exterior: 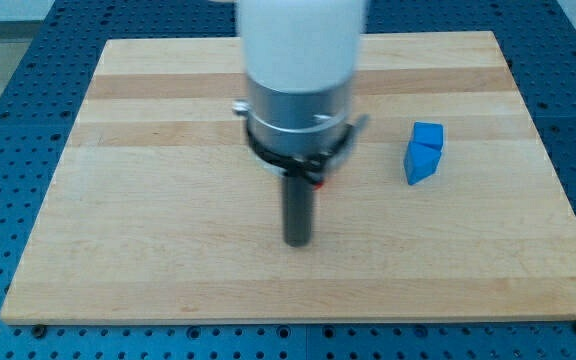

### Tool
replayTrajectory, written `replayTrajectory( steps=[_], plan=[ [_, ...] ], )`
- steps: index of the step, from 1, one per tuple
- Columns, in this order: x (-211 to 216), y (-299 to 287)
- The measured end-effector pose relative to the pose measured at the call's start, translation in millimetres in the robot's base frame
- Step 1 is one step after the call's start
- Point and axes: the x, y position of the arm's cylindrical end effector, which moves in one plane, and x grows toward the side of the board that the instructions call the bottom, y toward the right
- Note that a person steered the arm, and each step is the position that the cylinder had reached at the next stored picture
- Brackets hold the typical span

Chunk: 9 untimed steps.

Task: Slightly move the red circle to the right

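Camera view, red circle (320, 181) mostly hidden, orientation unclear

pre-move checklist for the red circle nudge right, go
1. Red circle located: not ok. Only a red sliver shows at the arm's flange; shape and position cannot be made out.
2. My tip visible: ok, on the wooden board.
3. Tip on the view's left of the red circle, ready to push right: cannot tell.
4. Blue block out of the way: ok for now, it sits apart on the view's right, well clear of the tip.
5. Board room on the view's right: ok.
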Motion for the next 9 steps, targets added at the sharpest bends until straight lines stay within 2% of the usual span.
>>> replayTrajectory(
  steps=[1,2,3,5,6,8,9],
  plan=[
    [-23.5,-37.3],
    [-23.5,-37.3],
    [-64.1,-35.3],
    [-70.2,-34.9],
    [-70.0,-10.8],
    [-55.8,-6.8],
    [-72.8,-7.9]
  ],
)
